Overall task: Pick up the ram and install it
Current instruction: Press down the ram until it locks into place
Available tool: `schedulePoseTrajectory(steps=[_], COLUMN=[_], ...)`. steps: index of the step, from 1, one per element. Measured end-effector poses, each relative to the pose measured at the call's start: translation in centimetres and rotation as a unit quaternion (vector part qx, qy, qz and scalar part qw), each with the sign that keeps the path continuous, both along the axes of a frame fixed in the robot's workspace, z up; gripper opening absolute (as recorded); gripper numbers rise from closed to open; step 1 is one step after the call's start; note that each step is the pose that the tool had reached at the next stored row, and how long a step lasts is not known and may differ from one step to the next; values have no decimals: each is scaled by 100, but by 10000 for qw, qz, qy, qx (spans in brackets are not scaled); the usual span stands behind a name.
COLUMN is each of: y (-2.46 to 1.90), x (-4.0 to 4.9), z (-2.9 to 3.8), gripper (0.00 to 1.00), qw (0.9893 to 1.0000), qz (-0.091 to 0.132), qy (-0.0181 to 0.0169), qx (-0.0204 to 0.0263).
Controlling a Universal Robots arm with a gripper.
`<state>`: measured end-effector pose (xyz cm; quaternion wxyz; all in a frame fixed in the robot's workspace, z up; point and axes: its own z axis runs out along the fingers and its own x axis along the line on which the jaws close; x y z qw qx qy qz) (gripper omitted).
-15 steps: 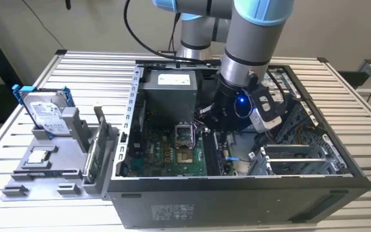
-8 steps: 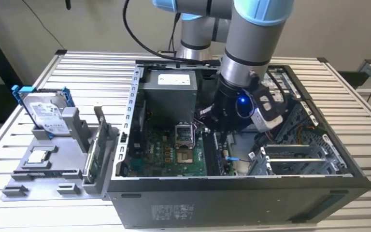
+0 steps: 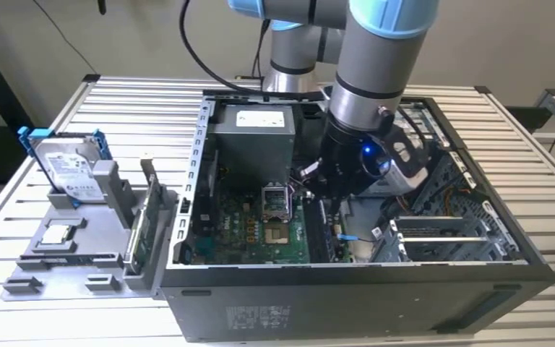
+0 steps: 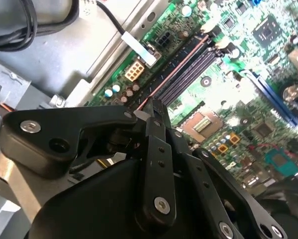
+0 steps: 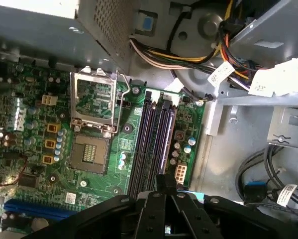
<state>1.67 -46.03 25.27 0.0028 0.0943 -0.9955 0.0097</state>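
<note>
The ram [image 5: 164, 139] is a thin dark stick seen edge-on. It stands in the outermost memory slot of the green motherboard [image 5: 114, 164], on the side of the white connector [image 5: 181, 174]. Its reddish top edge [image 4: 181, 67] runs away from the fingertips in both wrist views. My gripper [image 4: 156, 107] sits over that slot with its black fingers drawn together on nothing, as also shows at the gripper [image 5: 166, 181] in the first wrist view. In the exterior view the arm reaches down into the open computer case [image 3: 355, 303], and the gripper [image 3: 324, 195] is low over the board.
Next to the slots lie the processor socket [image 5: 89, 154] and its open metal frame [image 5: 94, 102]. Cable bundles [image 5: 198, 55] and the power supply [image 3: 251, 141] crowd the case. At the exterior view's left, a grey stand [image 3: 66, 249] holds a hard drive [image 3: 70, 170] and an upright green card [image 3: 142, 224].
</note>
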Motion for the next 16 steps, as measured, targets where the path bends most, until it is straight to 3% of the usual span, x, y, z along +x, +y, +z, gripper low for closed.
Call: schedulePoseTrajectory(steps=[4,7,11,16], y=[0,0,0,0], x=[0,0,0,0], z=[0,1,0,0], gripper=[11,11,11,11], qw=[9993,9980,9953,9909], qz=[367,637,967,1346], qy=[-1,-1,-1,-2], qx=[0,-1,0,0])
